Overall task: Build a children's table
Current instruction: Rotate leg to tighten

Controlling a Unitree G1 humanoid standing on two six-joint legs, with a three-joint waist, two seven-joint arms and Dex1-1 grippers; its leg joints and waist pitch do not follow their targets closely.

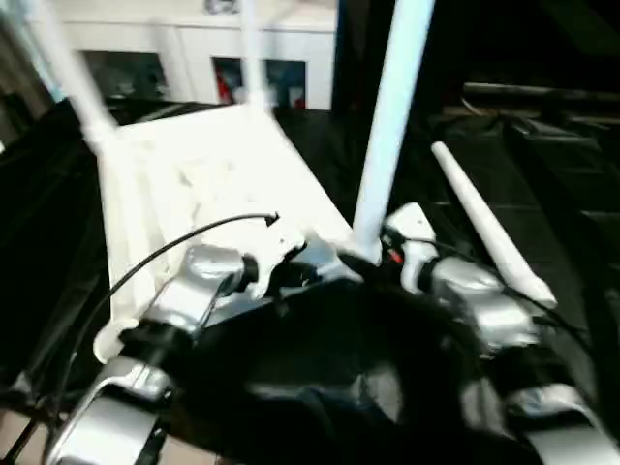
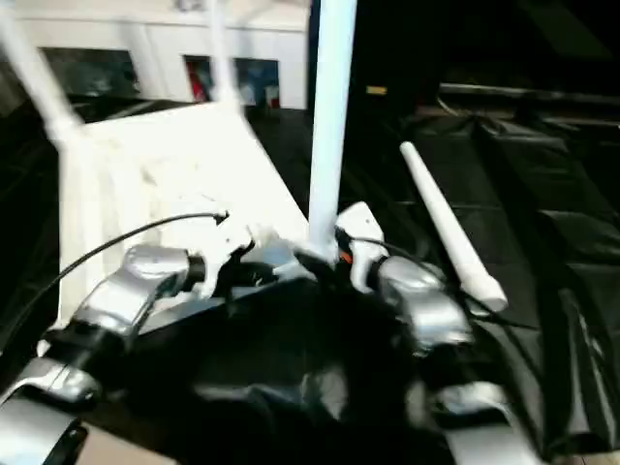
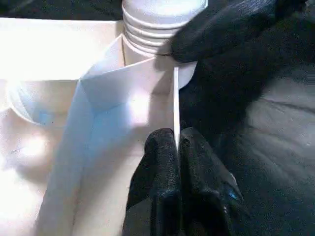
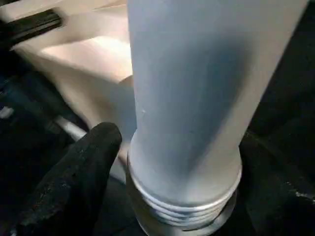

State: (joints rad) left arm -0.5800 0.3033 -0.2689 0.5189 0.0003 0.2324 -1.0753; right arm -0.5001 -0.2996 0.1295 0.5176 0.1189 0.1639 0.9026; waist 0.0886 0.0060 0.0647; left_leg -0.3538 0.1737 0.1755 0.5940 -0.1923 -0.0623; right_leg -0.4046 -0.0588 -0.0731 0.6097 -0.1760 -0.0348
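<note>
Nearest, the left pincer is pressed together on a thin rib of the upturned table top, pinning it near the corner at about five o'clock of the top. Just beside it at three o'clock, the right pincer stands spread around the upright leg, whose threaded end sits at the corner socket. One black finger is beside the threads.

The leg may not be fully seated. Let go now, it could tilt or drop out.

Farther, at two o'clock, a loose leg lies on black cloth. Two more legs stand at the far corners.
</note>
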